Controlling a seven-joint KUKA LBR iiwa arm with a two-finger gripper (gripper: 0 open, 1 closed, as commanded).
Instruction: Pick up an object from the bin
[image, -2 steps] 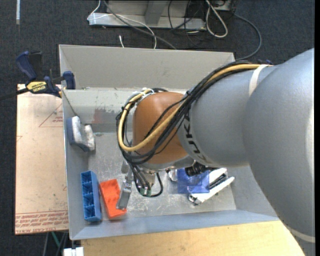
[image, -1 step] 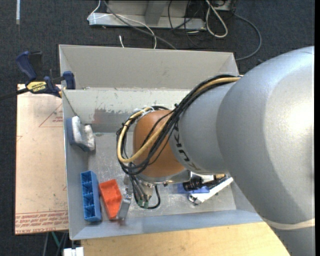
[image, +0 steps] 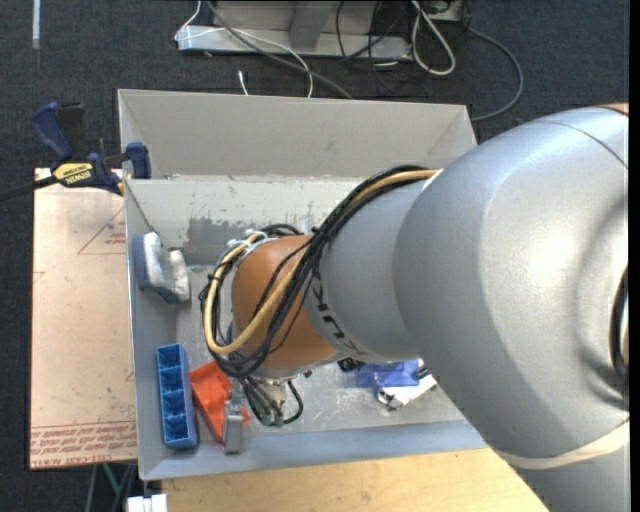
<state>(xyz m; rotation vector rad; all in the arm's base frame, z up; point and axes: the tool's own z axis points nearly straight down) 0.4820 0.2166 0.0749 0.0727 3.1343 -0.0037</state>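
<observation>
My gripper (image: 264, 400) is low over the bin's front left part, mostly hidden under the wrist's orange cover. Just left of it, close against it, lies an orange wedge-shaped block (image: 207, 393) with a small grey piece (image: 234, 431) at its front corner. I cannot tell whether the gripper touches either one. Further left, a blue ice-cube-like tray (image: 175, 397) with several compartments lies along the bin's left wall.
A silver-grey metal object (image: 162, 265) lies at the back left by the wall. A blue-purple and white item (image: 393, 380) lies right of the gripper, partly under the arm. The big grey arm covers the bin's right half.
</observation>
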